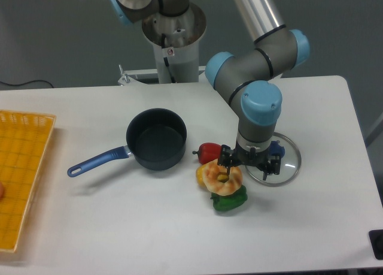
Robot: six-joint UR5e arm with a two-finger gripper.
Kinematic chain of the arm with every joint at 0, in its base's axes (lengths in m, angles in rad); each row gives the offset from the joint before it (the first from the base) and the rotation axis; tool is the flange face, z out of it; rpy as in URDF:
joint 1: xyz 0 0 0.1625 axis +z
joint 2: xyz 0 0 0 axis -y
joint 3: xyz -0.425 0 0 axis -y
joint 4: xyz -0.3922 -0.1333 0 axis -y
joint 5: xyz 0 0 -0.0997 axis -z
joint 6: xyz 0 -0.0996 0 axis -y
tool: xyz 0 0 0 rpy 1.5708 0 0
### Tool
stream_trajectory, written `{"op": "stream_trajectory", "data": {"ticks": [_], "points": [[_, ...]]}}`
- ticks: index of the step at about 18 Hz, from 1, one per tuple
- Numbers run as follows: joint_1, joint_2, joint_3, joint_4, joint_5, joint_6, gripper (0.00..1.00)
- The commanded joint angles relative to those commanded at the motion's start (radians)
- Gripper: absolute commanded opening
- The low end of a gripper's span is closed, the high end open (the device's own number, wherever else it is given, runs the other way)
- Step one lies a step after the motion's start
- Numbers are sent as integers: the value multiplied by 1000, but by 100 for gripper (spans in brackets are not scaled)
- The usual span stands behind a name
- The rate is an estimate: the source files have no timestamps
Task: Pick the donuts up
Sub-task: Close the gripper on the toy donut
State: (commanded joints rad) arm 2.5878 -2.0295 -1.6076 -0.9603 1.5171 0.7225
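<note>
We look down on a white table (90,227) before a grey wall. The donut sits tilted just above a green toy pepper (229,201), beside a yellow pepper (201,177) and a red pepper (209,151). The tool (234,169) hangs right over the ring; it does not grip it. A dark saucepan (156,138), a glass lid (286,165) and a yellow basket (21,173) lie nearby.

Tan-orange ring donut (222,177) with pale cream icing, tilted, hole showing, atop yellow and green toy peppers.
</note>
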Motion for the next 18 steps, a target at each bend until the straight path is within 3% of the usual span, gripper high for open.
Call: {"op": "stream_trajectory", "data": {"ticks": [13, 15, 18], "points": [[-14, -29, -5, 6, 6, 9, 85], [-15, -31, -6, 6, 6, 14, 81], [-15, -31, -5, 5, 6, 23, 67]]}}
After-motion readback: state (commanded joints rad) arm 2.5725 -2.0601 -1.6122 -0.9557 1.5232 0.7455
